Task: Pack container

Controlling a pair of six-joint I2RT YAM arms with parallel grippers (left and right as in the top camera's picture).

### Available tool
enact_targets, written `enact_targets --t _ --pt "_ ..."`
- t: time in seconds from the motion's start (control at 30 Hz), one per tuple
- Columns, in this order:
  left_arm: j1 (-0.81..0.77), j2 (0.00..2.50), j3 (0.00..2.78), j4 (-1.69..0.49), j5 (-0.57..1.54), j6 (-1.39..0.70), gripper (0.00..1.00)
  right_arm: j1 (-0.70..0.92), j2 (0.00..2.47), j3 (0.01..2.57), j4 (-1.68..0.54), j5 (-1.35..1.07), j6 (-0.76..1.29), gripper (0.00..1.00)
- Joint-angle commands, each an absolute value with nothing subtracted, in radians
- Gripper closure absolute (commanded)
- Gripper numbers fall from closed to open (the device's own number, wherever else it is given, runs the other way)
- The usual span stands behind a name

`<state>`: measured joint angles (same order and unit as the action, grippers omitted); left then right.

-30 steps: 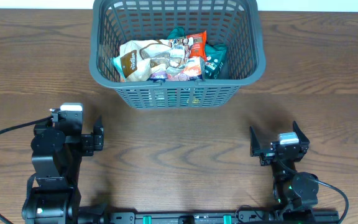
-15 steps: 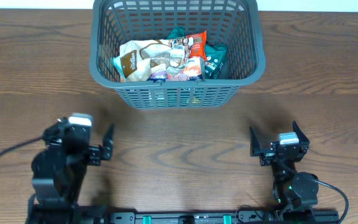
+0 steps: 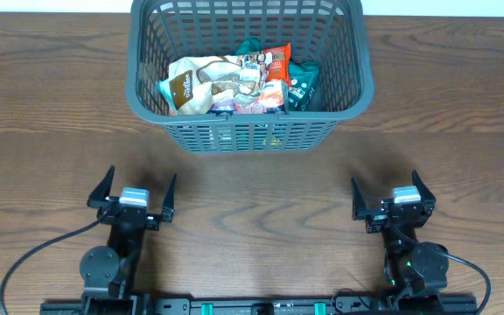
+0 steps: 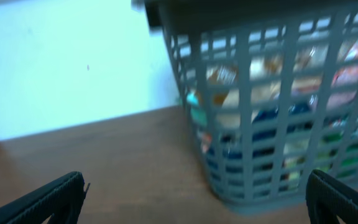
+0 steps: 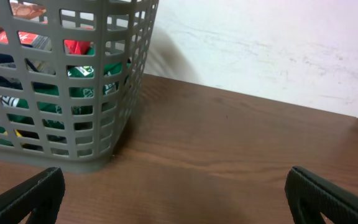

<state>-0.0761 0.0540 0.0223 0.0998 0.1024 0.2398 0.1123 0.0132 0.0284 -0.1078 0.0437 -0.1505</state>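
Note:
The container (image 3: 357,52), a large dark grey lattice basket, stands at the table's far middle. Inside lie several food packets: a white and brown one (image 3: 201,85), a red one (image 3: 276,63) and a green one (image 3: 303,80). The basket also shows in the left wrist view (image 4: 272,93), blurred, and in the right wrist view (image 5: 61,81). My left gripper (image 3: 133,194) is open and empty, raised above the table's front left. My right gripper (image 3: 393,198) is open and empty at the front right. Both stand well short of the basket.
The brown wooden table (image 3: 261,184) stretches between the grippers and the basket. A pale wall (image 5: 260,50) rises behind the table's far edge. A black rail (image 3: 261,306) runs along the front edge.
My left arm has swung slightly down and to the right, still raised and now facing the basket. The right arm and the basket have not moved.

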Motion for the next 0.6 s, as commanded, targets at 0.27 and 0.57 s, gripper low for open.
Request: enact_targets --t 0.27,0.57 --pt "-0.109 0.002 0.004 -0.066 0.096 0.25 0.01 0.104 0.005 0.023 -0.107 0.048 -0.151 0.01" --pt "-0.108 0.004 0.004 -0.064 0.094 0.209 0.01 0.104 0.005 0.023 -0.107 0.048 -0.151 0.01"
